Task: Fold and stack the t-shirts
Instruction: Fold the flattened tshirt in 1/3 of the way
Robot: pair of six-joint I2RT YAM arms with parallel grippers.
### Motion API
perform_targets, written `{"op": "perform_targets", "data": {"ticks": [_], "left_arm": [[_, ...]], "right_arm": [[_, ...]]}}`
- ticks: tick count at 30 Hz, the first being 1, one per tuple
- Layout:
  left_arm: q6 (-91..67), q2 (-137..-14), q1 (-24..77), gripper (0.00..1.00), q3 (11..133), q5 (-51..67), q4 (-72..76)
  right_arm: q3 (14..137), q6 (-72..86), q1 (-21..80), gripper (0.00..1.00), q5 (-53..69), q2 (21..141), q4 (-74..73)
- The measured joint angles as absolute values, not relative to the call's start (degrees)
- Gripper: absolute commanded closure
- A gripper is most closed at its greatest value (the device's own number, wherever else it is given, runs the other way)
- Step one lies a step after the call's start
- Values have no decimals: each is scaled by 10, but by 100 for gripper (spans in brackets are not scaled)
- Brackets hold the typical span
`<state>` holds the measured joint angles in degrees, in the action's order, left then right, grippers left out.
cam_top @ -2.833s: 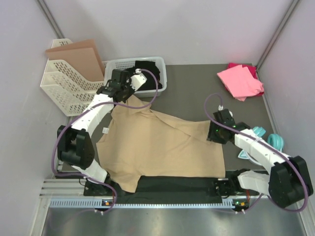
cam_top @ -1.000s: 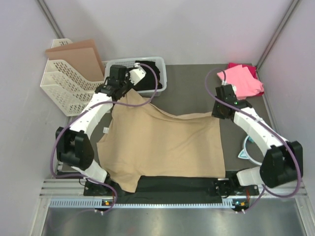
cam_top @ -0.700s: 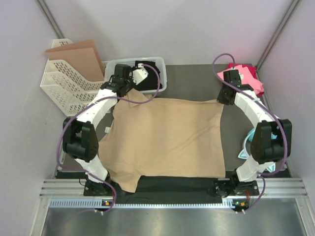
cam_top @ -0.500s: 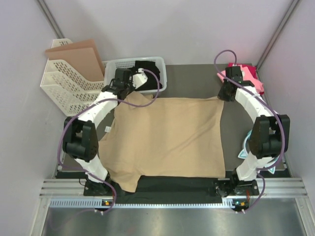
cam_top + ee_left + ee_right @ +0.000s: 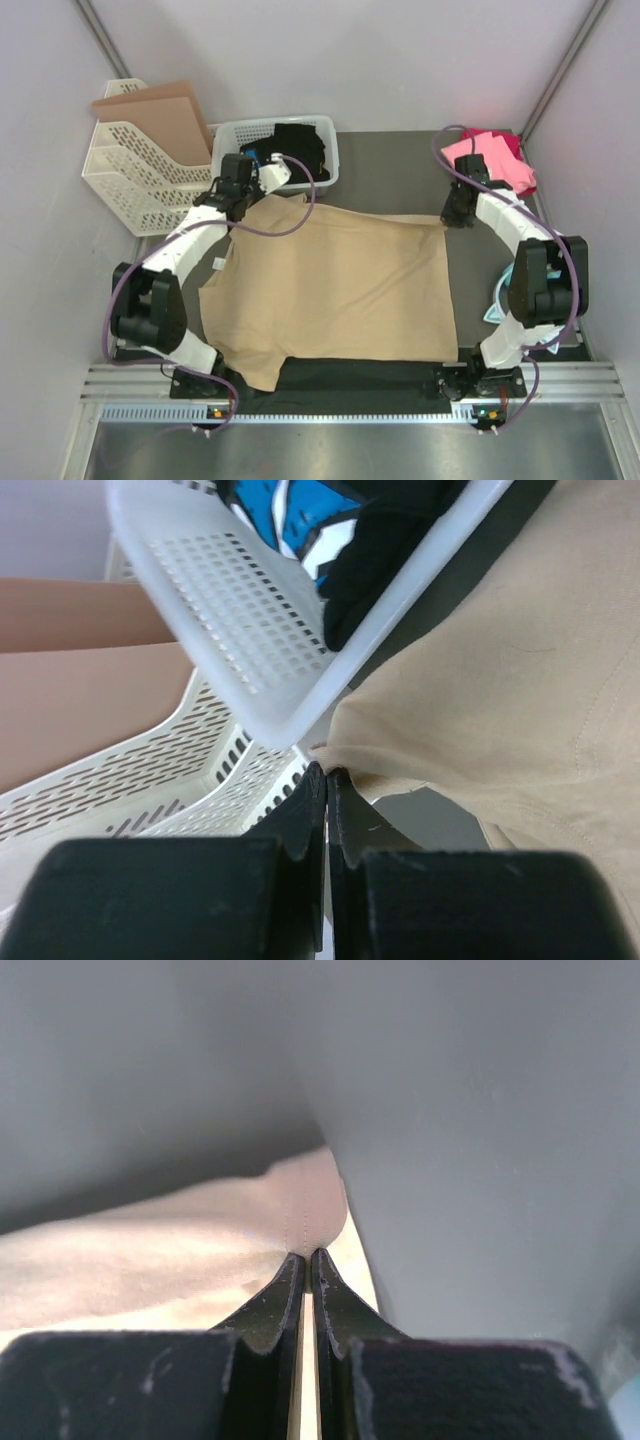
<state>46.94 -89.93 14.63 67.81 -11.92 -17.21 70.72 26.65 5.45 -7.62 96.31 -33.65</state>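
Note:
The tan t-shirt [image 5: 340,280] lies spread out across the dark table, with one sleeve hanging toward the near left. My left gripper [image 5: 238,200] is shut on its far left corner, right beside the white basket; in the left wrist view the fingertips [image 5: 326,772] pinch the tan hem [image 5: 480,700]. Over at the far right corner, my right gripper [image 5: 448,220] is shut on the cloth, and the right wrist view shows a stitched tan edge [image 5: 300,1210] clamped in the gripper [image 5: 308,1255]. A pink t-shirt [image 5: 490,165] lies on a magenta one [image 5: 512,143] at the far right.
A white basket [image 5: 232,135] holding black and blue cloth stands behind the left gripper. A white lattice rack [image 5: 130,175] with a brown cardboard sheet [image 5: 150,105] is at far left. A teal object [image 5: 497,298] lies by the right arm. A black strip [image 5: 350,375] runs along the near edge.
The right gripper carried the shirt's folded-over corner from mid-right out to the far right, opening the shirt flat. Both grippers then eased back slightly, still holding the corners.

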Motion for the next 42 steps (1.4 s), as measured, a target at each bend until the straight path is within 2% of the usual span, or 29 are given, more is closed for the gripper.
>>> {"op": "perform_targets", "data": {"ticks": [11,23,25,26,27,28,31,33,36,38,42], "left_arm": [[456,-795,146,100,658,-84,-203],[432,-700,147,100,494,-8,-301],[428,-677,147,100,467,1,-313],[426,-668,147,100,458,4,-316],[423,-659,147,100,448,6,-319],[421,-652,147,100,443,9,-325],[415,-639,147,99,440,18,-343],[412,-634,147,96,440,24,-351],[408,-628,147,88,440,28,-361],[406,-627,147,77,441,27,-365],[403,-628,147,45,449,23,-380]], "right_arm": [[605,269,55,100,-78,849,-334],[469,281,82,99,-79,745,-343],[448,283,84,92,-79,737,-345],[438,284,85,86,-79,735,-345],[429,286,85,66,-78,734,-345],[422,289,85,57,-78,733,-346],[405,300,90,51,-74,732,-357],[405,307,98,43,-70,726,-366],[413,319,109,39,-65,701,-383],[437,322,110,41,-66,694,-398],[517,322,111,47,-65,709,-396]]}}
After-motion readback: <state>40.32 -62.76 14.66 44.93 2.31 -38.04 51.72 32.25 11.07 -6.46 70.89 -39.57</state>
